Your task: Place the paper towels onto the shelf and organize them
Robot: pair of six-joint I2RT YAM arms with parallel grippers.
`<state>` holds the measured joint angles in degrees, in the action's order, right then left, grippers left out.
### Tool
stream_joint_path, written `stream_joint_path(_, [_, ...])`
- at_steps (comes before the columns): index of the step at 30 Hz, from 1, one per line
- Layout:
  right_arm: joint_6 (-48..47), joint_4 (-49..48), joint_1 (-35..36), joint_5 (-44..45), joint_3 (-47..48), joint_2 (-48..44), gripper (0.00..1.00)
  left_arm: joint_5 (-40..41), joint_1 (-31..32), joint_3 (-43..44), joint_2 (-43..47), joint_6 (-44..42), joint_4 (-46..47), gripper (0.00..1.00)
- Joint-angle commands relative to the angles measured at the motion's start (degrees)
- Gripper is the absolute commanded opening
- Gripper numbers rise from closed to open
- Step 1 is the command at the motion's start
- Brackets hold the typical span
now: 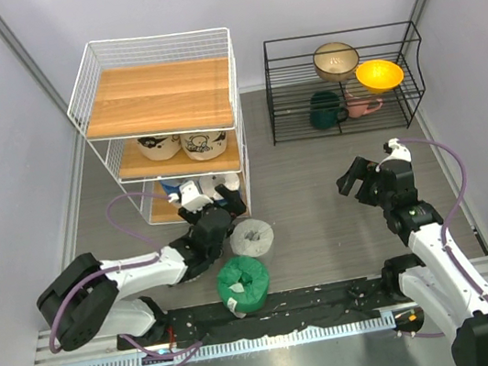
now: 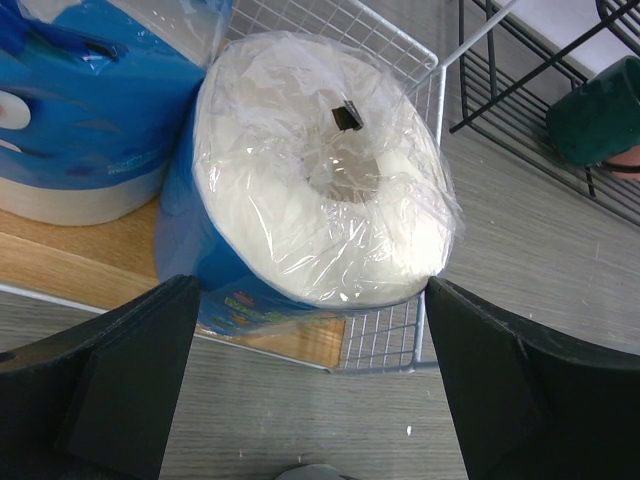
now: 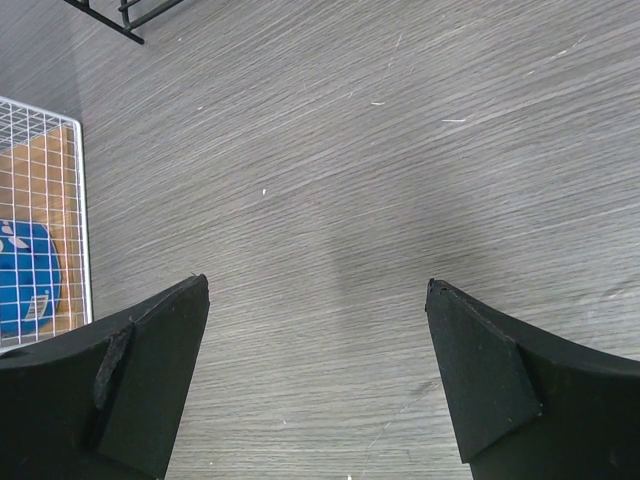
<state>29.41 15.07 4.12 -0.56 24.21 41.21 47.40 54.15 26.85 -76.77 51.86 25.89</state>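
The shelf [image 1: 158, 99] stands at the back left. Two tan cartoon-print rolls [image 1: 182, 144] sit on its middle board. A blue-white roll [image 2: 320, 180] stands tilted at the front right corner of the bottom board [image 2: 100, 265], next to a white-blue roll [image 2: 80, 100]. My left gripper [image 1: 214, 208] is open, its fingertips [image 2: 185, 300] on either side of the blue-white roll's near end; it also shows in the left wrist view [image 2: 310, 290]. The grey roll [image 1: 252, 236] and the green roll [image 1: 243, 281] lie on the table beside the left arm. My right gripper [image 1: 359, 179] is open and empty above the table [image 3: 330, 200].
A low black wire rack [image 1: 344, 83] at the back right holds bowls and mugs, and a dark green mug [image 2: 600, 110] in it shows in the left wrist view. The shelf's wire corner [image 3: 45, 220] with a blue roll behind it is at the left of the right wrist view.
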Motion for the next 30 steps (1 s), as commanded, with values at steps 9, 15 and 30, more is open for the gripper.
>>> stream_joint_path(9, [-0.93, -1.18, 0.19, 0.29, 0.75, 0.45, 0.96, 7.01, -1.94, 2.15, -0.66, -0.26, -1.63, 1.0])
stream_joint_path(15, [-0.93, -1.18, 0.19, 0.29, 0.76, 0.45, 0.96, 6.75, -3.0, 2.15, -1.27, -0.35, -1.37, 1.0])
stream_joint_path(30, [-0.93, -1.27, 0.27, 0.29, 0.58, 0.54, 0.96, -1.6, -2.56, 0.49, 3.46, -3.51, 2.41, 1.0])
